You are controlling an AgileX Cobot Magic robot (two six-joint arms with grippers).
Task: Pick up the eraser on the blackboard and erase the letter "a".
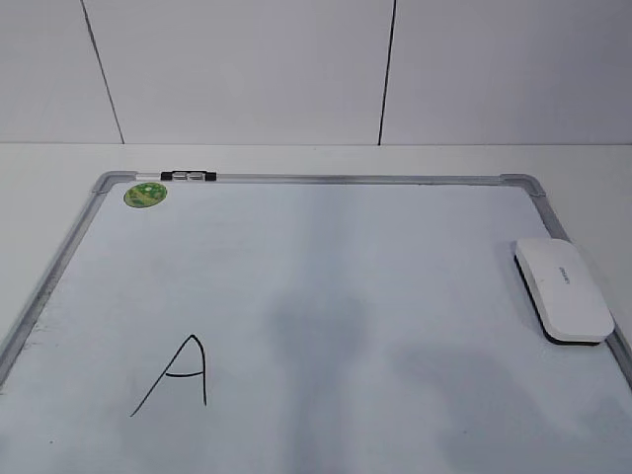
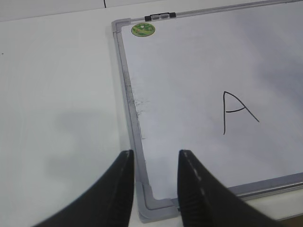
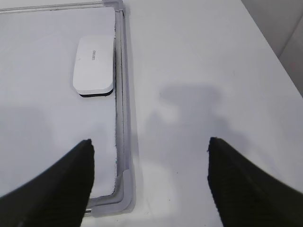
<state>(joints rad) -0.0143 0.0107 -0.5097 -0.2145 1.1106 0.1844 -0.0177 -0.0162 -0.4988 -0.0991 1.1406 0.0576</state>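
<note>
Blackboard (image 1: 316, 296) lies flat on the white surface (image 1: 39, 168), silver-grey frame, grey corner caps; it fills most of the exterior view and runs off the near edge. Eraser (image 1: 563, 289) sits on the board against the right frame edge, near the far right corner, white top up, dark felt strip showing underneath, long side parallel to the frame; nothing is touching it. The only letter on the board is an angular capital "A" (image 1: 178, 375) in thin black marker, at the near left part of the board, well apart from the eraser. No cursive lowercase letter shows in any view. Round green sticker (image 1: 145, 195) at the far left corner, a small black-and-silver clip (image 1: 188, 176) on the far frame edge just beside it. Left gripper (image 2: 156, 189) hovers above the board's near left corner, fingers (image 2: 120, 189) narrowly apart, holding nothing. Right gripper (image 3: 149, 179) hovers over the board's near right corner and the bare surface beside it, fingers (image 3: 71, 184) spread wide, holding nothing; the eraser lies ahead of it, toward the far edge. Neither arm shows in the exterior view. Faint grey smudges on the board face.
</note>
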